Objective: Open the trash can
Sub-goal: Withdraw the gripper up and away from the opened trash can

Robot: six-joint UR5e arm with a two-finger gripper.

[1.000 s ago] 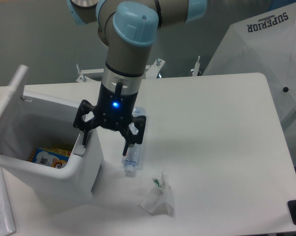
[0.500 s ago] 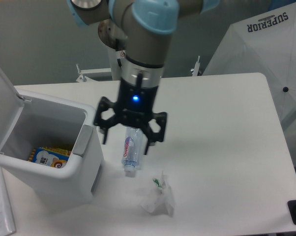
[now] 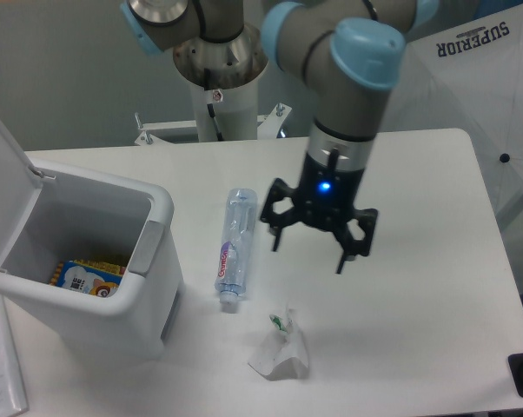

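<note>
- Trash can (image 3: pixel 114 300) stands at the left edge of the table (image 3: pixel 418 200); white, boxy, rounded corners.
- Lid (image 3: pixel 3 178) is swung up and back on the far-left side, standing steeply; the mouth is fully exposed.
- Grey push tab (image 3: pixel 145 246) sits on the can's right rim, untouched.
- Inside the can: a colourful snack packet (image 3: pixel 81 278) lies on the bottom, against a pale liner.
- Hand (image 3: pixel 305 248) hangs over the table's middle, well apart from the can, fingers pointing down. Fingers are spread and grip nothing; blue light lit on the wrist.
- Clear plastic bottle (image 3: pixel 233 248) lies on its side between can and hand, cap toward the camera, touching neither.
- Crumpled white paper wad (image 3: pixel 279 352) with a bit of green on it sits near the front of the table, just below the bottle's cap end.
- White umbrella printed "SUPERIOR" (image 3: pixel 479 95) leans at the far right, off the table.
- Judgement: the opening step looks done — the lid is up and appears to stay up unaided. The step in hand reads as clearing away from the can.
- Next move, as I judge it: little beyond holding clear; any further travel should stay high and wide of the raised lid, so nothing knocks it shut.
</note>
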